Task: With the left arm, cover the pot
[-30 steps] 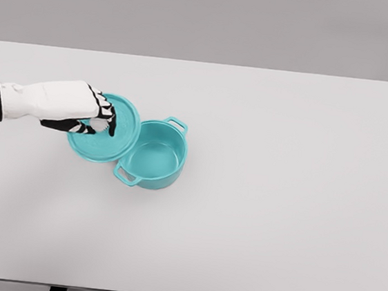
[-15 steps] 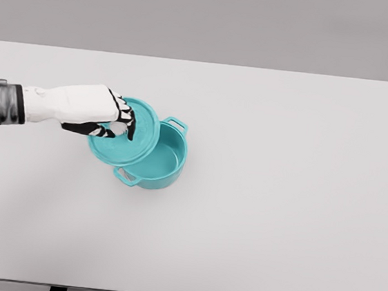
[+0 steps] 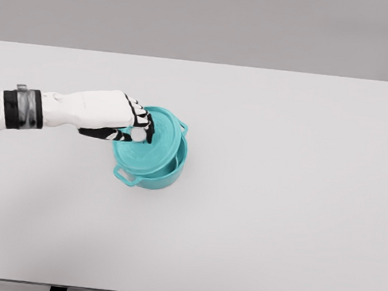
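Left hand [image 3: 124, 119] clamps the knob of the rigid teal lid [image 3: 146, 142], likely weighty, over the pot [image 3: 156, 173] a little left of the table's [image 3: 279, 196] centre.

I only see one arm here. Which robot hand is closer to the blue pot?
Left. The left robot hand grips the lid right over the pot; the right one is out of view.

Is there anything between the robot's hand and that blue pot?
Only the teal lid: the left hand grips its knob from above, and the lid hangs over the pot, covering most of its opening. The head view shows this.
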Controlling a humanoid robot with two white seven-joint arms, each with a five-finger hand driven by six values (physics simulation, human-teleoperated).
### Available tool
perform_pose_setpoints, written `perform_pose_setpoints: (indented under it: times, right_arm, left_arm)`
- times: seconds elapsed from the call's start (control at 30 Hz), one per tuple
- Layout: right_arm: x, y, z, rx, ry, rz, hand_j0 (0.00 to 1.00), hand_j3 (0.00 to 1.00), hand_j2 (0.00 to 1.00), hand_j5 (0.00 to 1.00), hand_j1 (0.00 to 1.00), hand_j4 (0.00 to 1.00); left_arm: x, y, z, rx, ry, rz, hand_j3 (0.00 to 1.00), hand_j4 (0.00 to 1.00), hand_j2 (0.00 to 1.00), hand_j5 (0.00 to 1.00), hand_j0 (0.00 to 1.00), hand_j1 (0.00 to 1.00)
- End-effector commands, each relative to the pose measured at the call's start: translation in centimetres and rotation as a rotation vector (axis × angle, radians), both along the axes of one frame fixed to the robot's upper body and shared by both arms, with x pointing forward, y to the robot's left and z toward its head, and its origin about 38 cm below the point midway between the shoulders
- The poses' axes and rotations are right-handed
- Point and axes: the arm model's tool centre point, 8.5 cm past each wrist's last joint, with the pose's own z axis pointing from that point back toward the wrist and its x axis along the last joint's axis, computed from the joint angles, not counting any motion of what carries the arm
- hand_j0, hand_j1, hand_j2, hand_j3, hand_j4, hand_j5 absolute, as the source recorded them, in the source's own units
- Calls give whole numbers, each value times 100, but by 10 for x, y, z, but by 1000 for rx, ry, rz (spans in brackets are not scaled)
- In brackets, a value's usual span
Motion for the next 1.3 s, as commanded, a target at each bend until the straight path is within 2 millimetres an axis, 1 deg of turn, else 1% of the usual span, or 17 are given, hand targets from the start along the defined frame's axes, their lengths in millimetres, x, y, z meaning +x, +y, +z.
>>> perform_pose_setpoints:
  times: [0.0, 0.37, 0.5, 0.53, 0.63, 0.8, 0.83, 1.1, 1.27]
  right_arm:
    - [0, 0, 0, 0, 0, 0, 100, 100, 100, 100, 100, 100]
    - [0, 0, 0, 0, 0, 0, 100, 100, 100, 100, 100, 100]
    - [0, 0, 0, 0, 0, 0, 100, 100, 100, 100, 100, 100]
    - [0, 0, 0, 0, 0, 0, 100, 100, 100, 100, 100, 100]
    - [0, 0, 0, 0, 0, -1, 100, 100, 100, 100, 100, 100]
    - [0, 0, 0, 0, 0, 0, 100, 100, 100, 100, 100, 100]
    - [0, 0, 0, 0, 0, 0, 100, 100, 100, 100, 100, 100]
    - [0, 0, 0, 0, 0, -1, 100, 100, 100, 100, 100, 100]
    - [0, 0, 0, 0, 0, -1, 100, 100, 100, 100, 100, 100]
  left_arm:
    - [0, -1, 0, -12, 5, 1, 50, 50, 50, 50, 50, 50]
    - [2, -4, -2, -16, 12, 1, 54, 54, 54, 54, 54, 54]
    - [3, -3, -2, -12, 12, 4, 57, 57, 57, 57, 57, 57]
    - [3, -3, -2, -12, 12, 4, 60, 60, 60, 60, 60, 60]
    - [3, -3, -3, -15, 14, 5, 62, 62, 62, 62, 62, 62]
    - [3, -5, -6, -13, 21, 0, 63, 63, 63, 63, 63, 63]
    - [3, -6, -5, -15, 20, 0, 66, 66, 66, 66, 66, 66]
    - [3, -13, -5, -31, 19, -12, 66, 66, 66, 66, 66, 66]
    - [4, -13, -3, -32, 16, -12, 66, 66, 66, 66, 66, 66]
